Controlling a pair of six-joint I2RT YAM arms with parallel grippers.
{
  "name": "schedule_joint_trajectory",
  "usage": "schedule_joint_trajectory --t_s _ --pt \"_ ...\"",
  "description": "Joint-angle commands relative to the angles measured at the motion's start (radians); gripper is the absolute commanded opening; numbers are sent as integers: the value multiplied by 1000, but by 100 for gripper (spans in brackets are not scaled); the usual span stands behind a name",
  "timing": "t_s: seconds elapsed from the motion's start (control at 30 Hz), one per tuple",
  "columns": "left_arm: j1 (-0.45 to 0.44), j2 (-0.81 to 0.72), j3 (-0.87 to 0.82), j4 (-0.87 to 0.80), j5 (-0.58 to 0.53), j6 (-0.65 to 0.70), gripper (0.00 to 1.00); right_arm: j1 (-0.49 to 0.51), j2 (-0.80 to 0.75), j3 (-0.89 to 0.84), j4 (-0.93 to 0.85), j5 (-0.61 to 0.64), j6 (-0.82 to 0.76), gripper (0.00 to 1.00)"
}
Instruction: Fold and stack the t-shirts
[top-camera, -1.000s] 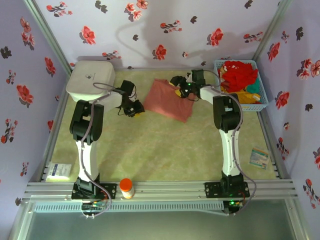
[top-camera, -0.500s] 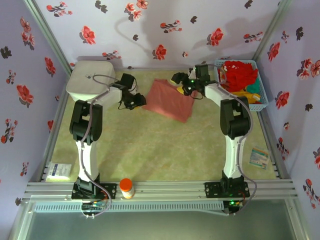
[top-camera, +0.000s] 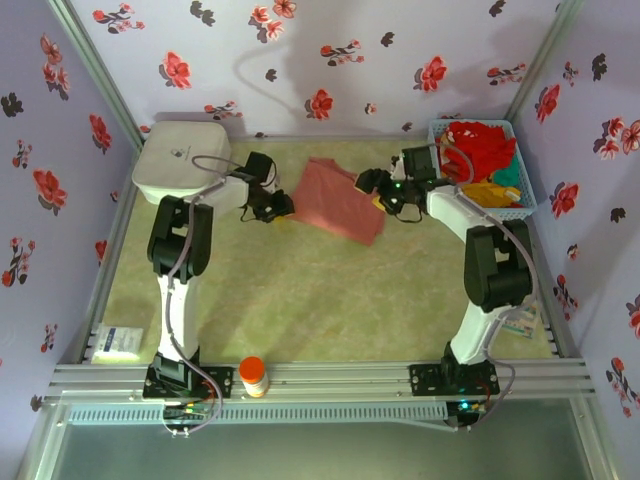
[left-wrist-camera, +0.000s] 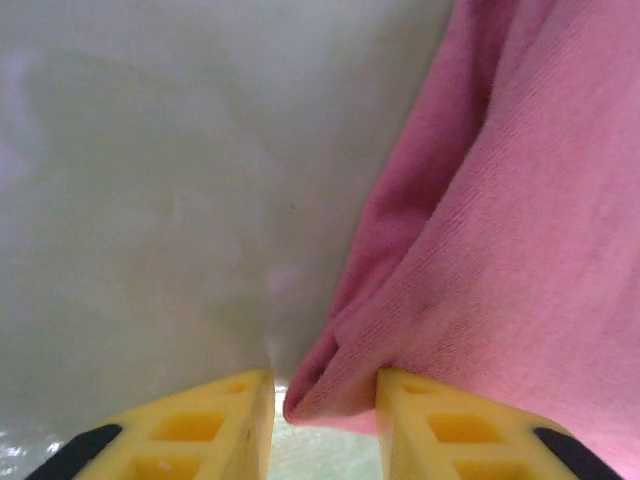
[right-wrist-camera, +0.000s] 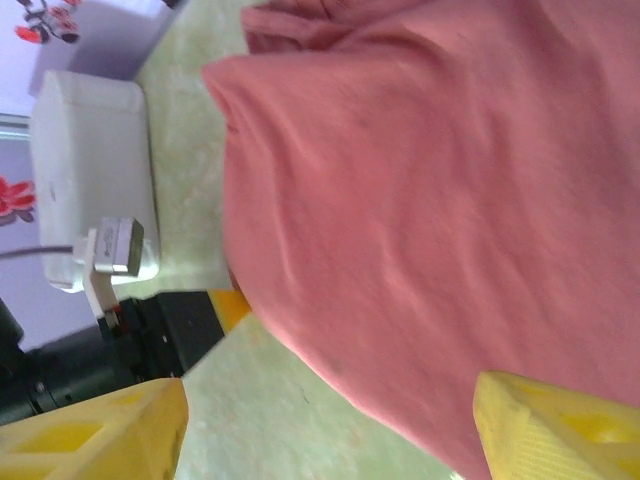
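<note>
A salmon-pink t-shirt (top-camera: 335, 200) lies partly folded at the back middle of the table. My left gripper (top-camera: 282, 207) is at its left edge. In the left wrist view the shirt's (left-wrist-camera: 520, 250) folded edge sits between the yellow fingers (left-wrist-camera: 200, 430). It touches the right one and stands apart from the left, so the left gripper (left-wrist-camera: 322, 425) is narrowly open. My right gripper (top-camera: 384, 192) hovers wide open at the shirt's right edge. In the right wrist view, cloth (right-wrist-camera: 430, 180) and table lie under the right gripper (right-wrist-camera: 330, 435), with nothing held. More t-shirts (top-camera: 478, 148), red, yellow and teal, are heaped in the basket.
The light-blue lattice basket (top-camera: 520, 208) stands at the back right. A white rounded box (top-camera: 182, 160) sits at the back left, close behind the left arm. An orange bottle (top-camera: 253, 375) stands at the near edge. Paper packets lie at the near left (top-camera: 118, 340) and right (top-camera: 518, 315).
My right gripper has swung from the shirt's back edge round to its right side. The left gripper moved in to the shirt's left edge, widening briefly and narrowing again.
</note>
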Motion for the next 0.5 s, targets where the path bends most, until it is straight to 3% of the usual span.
schedule_joint_trajectory --t_s 0.0,0.27,0.47 --pt "-13 13 27 2 1 -8 29 -5 -83 -68 -28 57 -37 75" --pt "-29 -21 15 -26 -8 6 1 -23 -252 -154 -184 220 -104 74" --pt "-35 -76 -37 -58 -30 16 0 -55 -318 -189 -202 257 -104 74"
